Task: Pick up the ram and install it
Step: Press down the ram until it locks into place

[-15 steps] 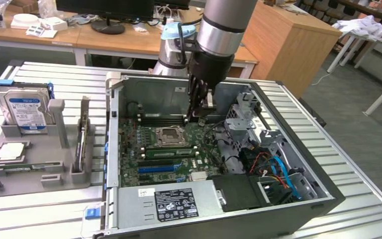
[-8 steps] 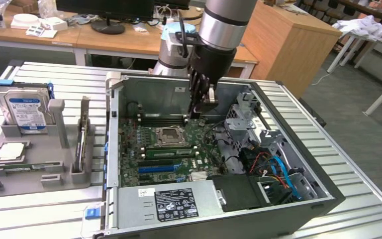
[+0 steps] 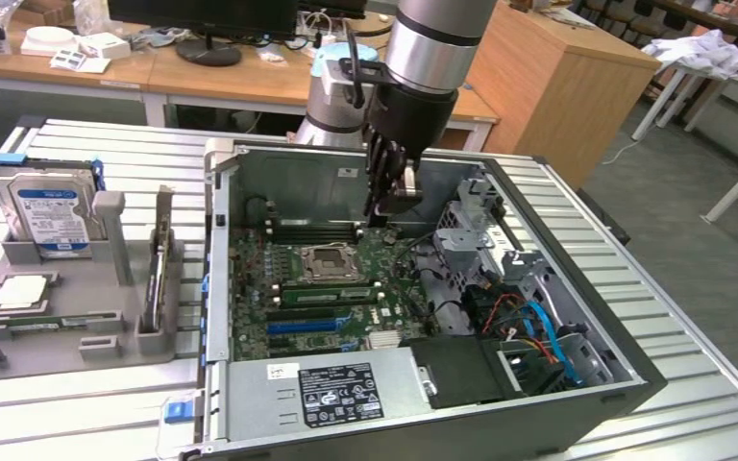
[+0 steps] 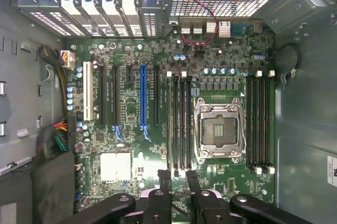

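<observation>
Nearest, by the worktop [image 3: 87,413] edge closest to the exterior camera, the open computer case [image 3: 626,375] shows its power supply [image 3: 331,389]. Past that comes the long blue slot [image 3: 303,327], and just beyond it another ram [image 3: 326,293] — a green stick standing on edge in the slot bank beside the CPU socket [image 3: 331,261]. It looks level along its whole length, though I cannot tell whether it has locked home. Beyond the socket lie the empty black slots [image 3: 318,230], and above the board, toward the case's far wall, hangs the pincer [image 3: 388,207]. In the wrist view its two fingers [image 4: 165,182] stand a little apart with bare board between them, so the pincer [image 4: 178,175] is spread and pinching nothing.

As I judge it, the step in hand is going to pick up the ram. Doing it well means keeping the fingers in line with the stick's long axis. The later push should go straight down and evenly at both ends, never on one end alone — a tilted stick binds in its slot. The open socket just beside the slots is the thing to stay clear of. The cables [image 3: 536,327] toward the exterior view's right are well apart from it. The grey fixture [image 3: 87,327] by the worktop's edge at the exterior view's left, holding a hard drive [image 3: 49,206], also holds the green ram stick to be picked up.
</observation>
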Motion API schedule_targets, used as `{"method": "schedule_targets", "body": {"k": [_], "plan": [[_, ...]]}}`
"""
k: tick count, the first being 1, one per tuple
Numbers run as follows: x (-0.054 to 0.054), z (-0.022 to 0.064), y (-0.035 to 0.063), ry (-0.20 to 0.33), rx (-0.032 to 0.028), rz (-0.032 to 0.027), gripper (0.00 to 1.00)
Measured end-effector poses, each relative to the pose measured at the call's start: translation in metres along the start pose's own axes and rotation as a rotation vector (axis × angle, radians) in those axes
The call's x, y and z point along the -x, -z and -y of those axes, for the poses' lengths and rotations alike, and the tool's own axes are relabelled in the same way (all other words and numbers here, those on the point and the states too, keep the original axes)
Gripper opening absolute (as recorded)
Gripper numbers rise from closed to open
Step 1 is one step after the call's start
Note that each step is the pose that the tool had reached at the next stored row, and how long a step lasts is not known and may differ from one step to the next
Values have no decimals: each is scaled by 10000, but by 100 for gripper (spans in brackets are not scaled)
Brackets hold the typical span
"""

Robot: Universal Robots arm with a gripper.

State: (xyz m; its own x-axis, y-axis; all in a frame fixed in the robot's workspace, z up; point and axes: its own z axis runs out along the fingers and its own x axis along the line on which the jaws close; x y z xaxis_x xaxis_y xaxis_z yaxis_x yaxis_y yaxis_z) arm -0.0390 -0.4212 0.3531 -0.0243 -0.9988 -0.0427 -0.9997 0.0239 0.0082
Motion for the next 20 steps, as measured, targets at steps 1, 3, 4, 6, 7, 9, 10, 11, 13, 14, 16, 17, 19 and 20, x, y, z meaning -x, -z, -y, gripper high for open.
{"method": "schedule_targets", "body": {"k": [1,3,4,6,7,9,10,11,13,14,16,17,19,20], "plan": [[0,0,0,0,1,0,25],[0,0,0,0,0,0,25],[0,0,0,0,0,0,25],[0,0,0,0,0,0,25],[0,0,0,1,0,0,25],[0,0,0,0,0,0,23],[0,0,0,0,0,0,17],[0,0,0,0,-1,0,11],[0,0,0,0,0,1,11],[0,0,0,0,0,0,11],[0,0,0,-1,0,0,11],[0,0,0,0,-1,0,11],[0,0,0,0,0,0,11],[0,0,0,0,-1,0,11]]}}
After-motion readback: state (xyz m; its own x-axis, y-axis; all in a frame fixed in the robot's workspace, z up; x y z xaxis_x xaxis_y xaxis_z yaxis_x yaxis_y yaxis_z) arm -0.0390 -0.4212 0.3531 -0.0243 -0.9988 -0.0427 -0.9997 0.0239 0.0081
